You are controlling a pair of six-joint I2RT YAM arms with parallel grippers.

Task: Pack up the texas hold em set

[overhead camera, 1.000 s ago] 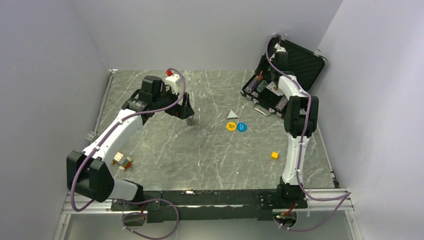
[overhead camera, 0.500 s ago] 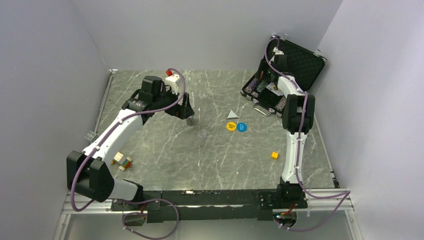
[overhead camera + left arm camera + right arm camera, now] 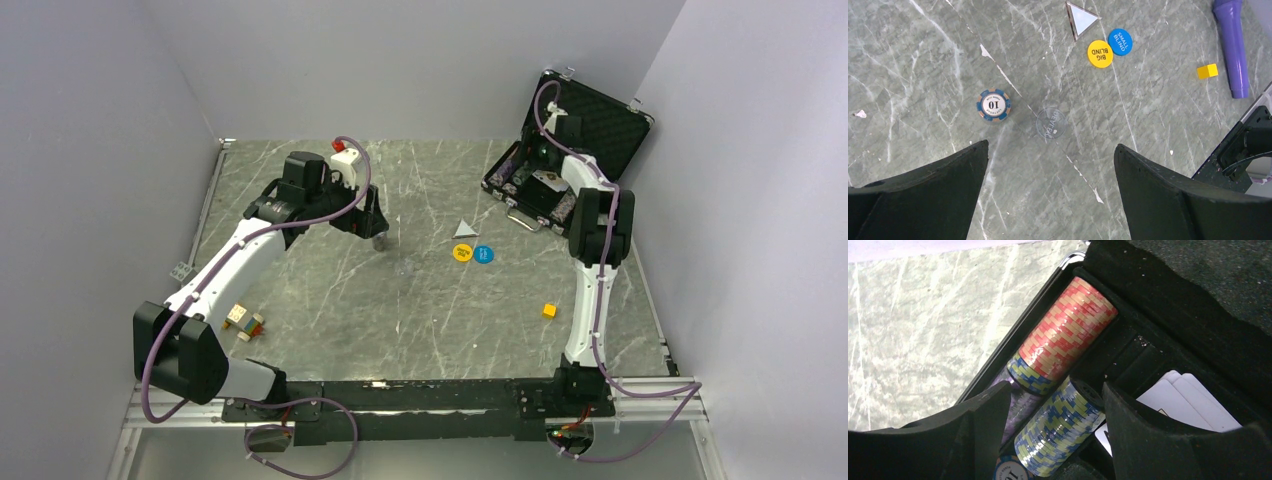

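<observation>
The black briefcase (image 3: 600, 125) stands open at the far right, lid up. My right gripper (image 3: 538, 160) is inside it, open, its fingers either side of a blue-and-yellow chip row (image 3: 1063, 427). A red-and-yellow row (image 3: 1068, 332), a purple row (image 3: 1017, 407), white cards (image 3: 1188, 402) and one "10" chip (image 3: 1007, 471) lie in the foam. My left gripper (image 3: 1050, 147) is open and empty above the table. Ahead of it are a small chip stack marked 10 (image 3: 993, 104), a clear dealer disc (image 3: 1051, 123), the yellow disc (image 3: 1099, 53) and the blue disc (image 3: 1120, 41).
A silver triangle (image 3: 1081, 20) lies beyond the discs. A small yellow cube (image 3: 1207, 71) and a purple stick (image 3: 1232, 45) lie to the right. A small toy car (image 3: 245, 321) sits near the left arm. Grey walls close in the table on three sides.
My right gripper has moved slightly lower into the briefcase. The left arm and the loose pieces on the table have not moved.
</observation>
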